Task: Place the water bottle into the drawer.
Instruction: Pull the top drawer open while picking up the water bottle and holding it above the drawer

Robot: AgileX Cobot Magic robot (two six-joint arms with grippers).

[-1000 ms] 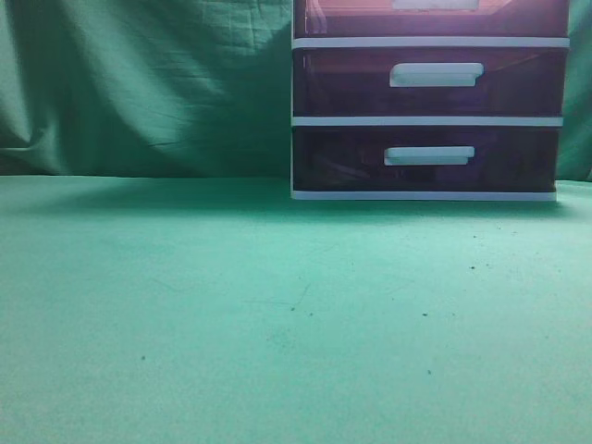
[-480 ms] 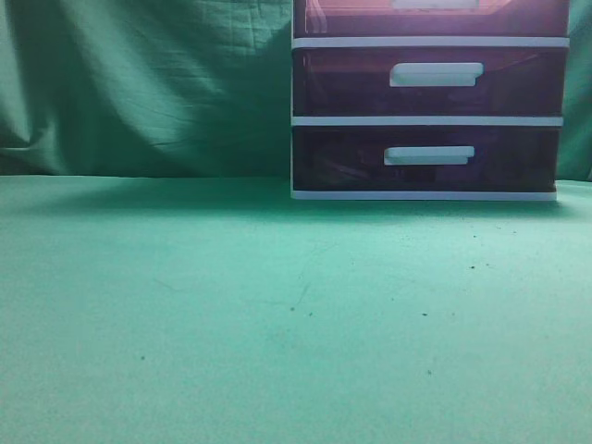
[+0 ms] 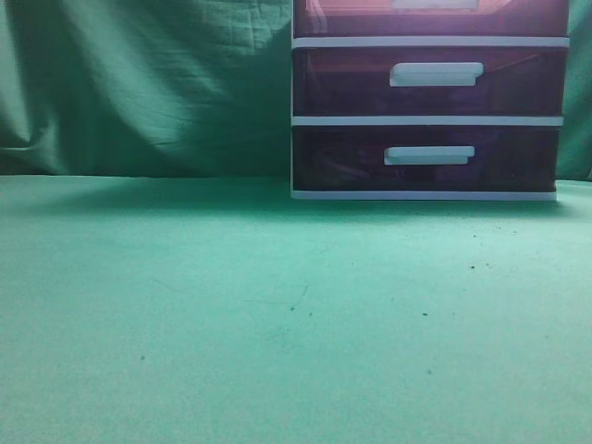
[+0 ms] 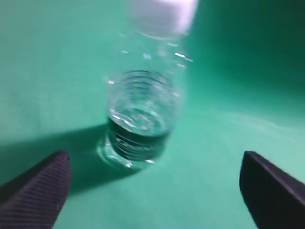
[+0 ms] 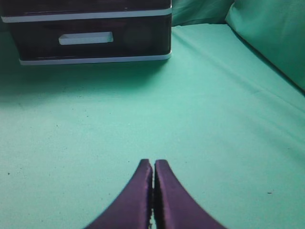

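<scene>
A clear water bottle [image 4: 140, 119] with a white cap stands upright on the green cloth in the left wrist view. My left gripper [image 4: 155, 183] is open, its two dark fingers wide apart, with the bottle ahead of them and slightly left of centre, apart from both. The reddish-brown top drawer [image 3: 351, 17] with its white handle shows at the upper edge of the exterior view and looks shut. My right gripper [image 5: 153, 164] is shut and empty above the cloth, well in front of the drawer unit [image 5: 138, 36]. Neither gripper nor the bottle shows in the exterior view.
Two darker drawers [image 3: 342, 83] sit below the top one in the white frame. Green cloth covers the table [image 3: 231, 305] and hangs as a backdrop [image 3: 139, 83]. A raised cloth fold [image 5: 271, 33] borders the right side in the right wrist view.
</scene>
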